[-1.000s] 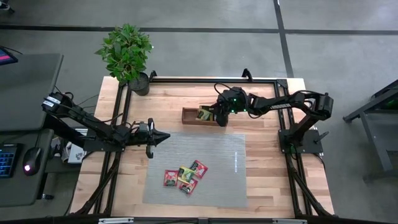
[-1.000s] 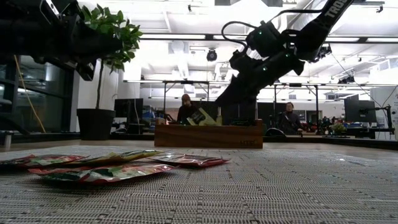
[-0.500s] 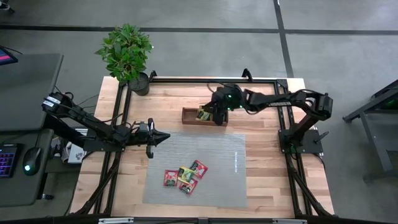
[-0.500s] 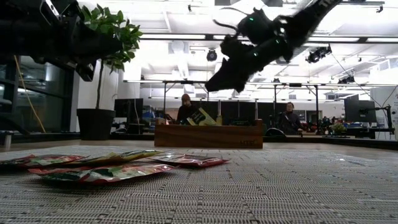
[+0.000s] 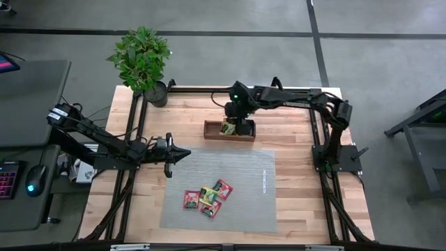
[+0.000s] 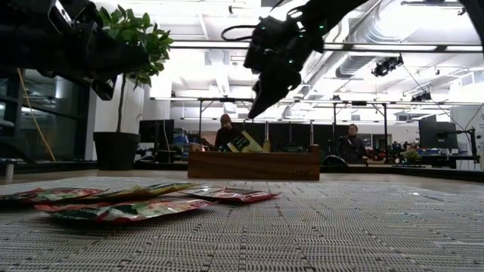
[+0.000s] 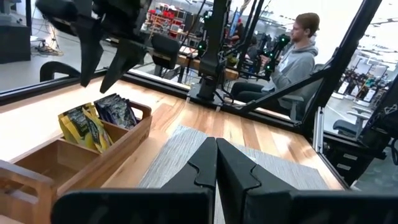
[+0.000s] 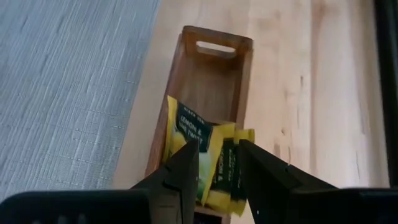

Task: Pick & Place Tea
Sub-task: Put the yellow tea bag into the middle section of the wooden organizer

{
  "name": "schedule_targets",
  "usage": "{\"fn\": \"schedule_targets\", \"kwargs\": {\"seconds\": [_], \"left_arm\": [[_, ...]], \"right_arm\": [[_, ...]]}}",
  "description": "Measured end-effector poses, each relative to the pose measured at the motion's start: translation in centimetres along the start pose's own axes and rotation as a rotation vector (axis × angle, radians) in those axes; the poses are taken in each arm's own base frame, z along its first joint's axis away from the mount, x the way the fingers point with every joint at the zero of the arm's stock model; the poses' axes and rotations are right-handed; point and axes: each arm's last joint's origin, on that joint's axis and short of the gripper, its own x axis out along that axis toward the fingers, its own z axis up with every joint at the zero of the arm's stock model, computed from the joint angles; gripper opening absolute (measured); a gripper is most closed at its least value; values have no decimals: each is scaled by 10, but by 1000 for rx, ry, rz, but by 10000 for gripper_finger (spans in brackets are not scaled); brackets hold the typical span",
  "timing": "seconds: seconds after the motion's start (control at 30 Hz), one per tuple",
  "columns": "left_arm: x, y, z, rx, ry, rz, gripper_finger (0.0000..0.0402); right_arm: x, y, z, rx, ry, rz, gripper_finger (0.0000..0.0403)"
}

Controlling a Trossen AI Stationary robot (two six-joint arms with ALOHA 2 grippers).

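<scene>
While several yellow and dark tea sachets (image 8: 198, 155) already stand in the brown wooden tray (image 5: 211, 128), right hand (image 5: 243, 126) hovers above, narrowly parted, empty; four sachets (image 5: 206, 196) remain on the grey mat (image 5: 244, 202) at 6 o'clock. Left hand (image 5: 182, 153) waits closed at 9 o'clock.

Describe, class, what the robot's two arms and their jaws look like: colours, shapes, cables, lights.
Both arms are black, built of slim jointed links. The left arm trails black cables near its base. The right arm carries a looping cable and a small green light by its wrist. The left gripper has flat, dark, wedge-shaped jaws with stepped edges; the right gripper has matching dark tapered jaws.
</scene>
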Motion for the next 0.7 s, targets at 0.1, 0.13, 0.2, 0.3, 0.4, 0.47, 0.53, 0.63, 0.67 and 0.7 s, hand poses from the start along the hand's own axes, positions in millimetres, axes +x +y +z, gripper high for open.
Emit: {"fn": "schedule_targets", "kwargs": {"seconds": [0.1,0.13,0.2,0.3,0.4,0.47,0.53,0.63,0.67,0.7], "left_arm": [[0,0,0,0,0,0,0],[0,0,0,0,0,0,0],[0,0,0,0,0,0,0],[0,0,0,1,2,0,0],[0,0,-1,4,6,1,0],[0,0,-1,4,8,1,0],[0,0,-1,6,11,2,0],[0,0,-2,9,17,4,0],[0,1,-2,10,19,4,0],[0,1,-2,11,20,4,0]], "right_arm": [[10,-5,4,-18,33,18,110],[13,-6,5,-25,41,21,110],[18,-9,8,-31,49,23,110],[22,-11,8,-45,56,20,110],[25,-12,4,-54,70,26,110],[25,-12,4,-56,75,29,110],[25,-11,3,-65,79,41,110],[25,-11,3,-70,74,42,110],[25,-11,3,-71,72,43,110],[25,-12,3,-71,70,43,110]]}}
